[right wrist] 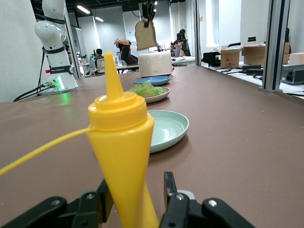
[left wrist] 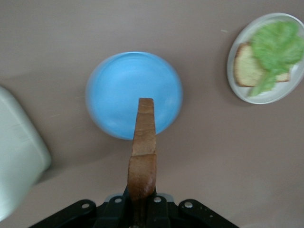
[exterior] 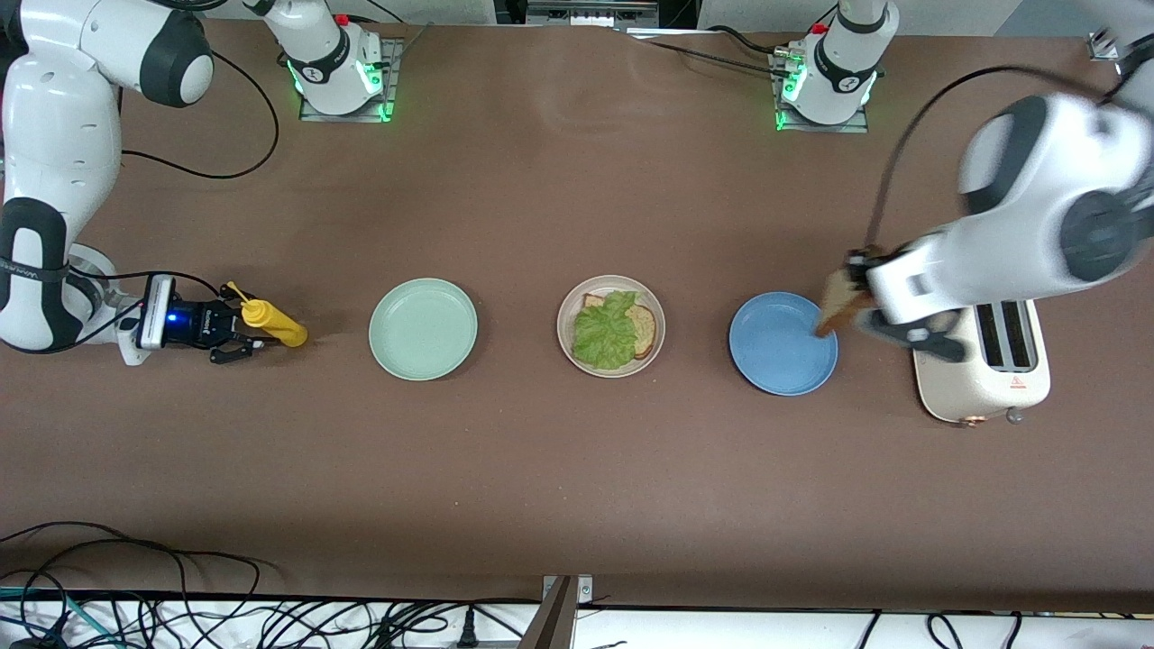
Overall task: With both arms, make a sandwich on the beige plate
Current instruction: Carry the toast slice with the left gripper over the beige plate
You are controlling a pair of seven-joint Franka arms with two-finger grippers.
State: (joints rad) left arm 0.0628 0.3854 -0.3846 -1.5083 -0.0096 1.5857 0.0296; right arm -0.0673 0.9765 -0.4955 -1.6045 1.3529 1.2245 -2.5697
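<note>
Up over the edge of the round blue plate (exterior: 783, 343), the left gripper (exterior: 850, 297) pinches a squarish tan bread slice with dark crust (left wrist: 142, 149) by one edge, so the slice hangs below it. Just beside that plate, toward the left arm's end of the table, stands a cream two-slot toaster (exterior: 983, 364).

Low at the right arm's end, the right gripper (right wrist: 135, 199) is opening round a yellow squeeze bottle (exterior: 270, 324).

Between them lie a mint-green plate (exterior: 423, 328) and the speckled beige plate (exterior: 566, 317), which carries another bread slice (exterior: 642, 328) under a ruffled light-green lettuce leaf (exterior: 609, 333).
</note>
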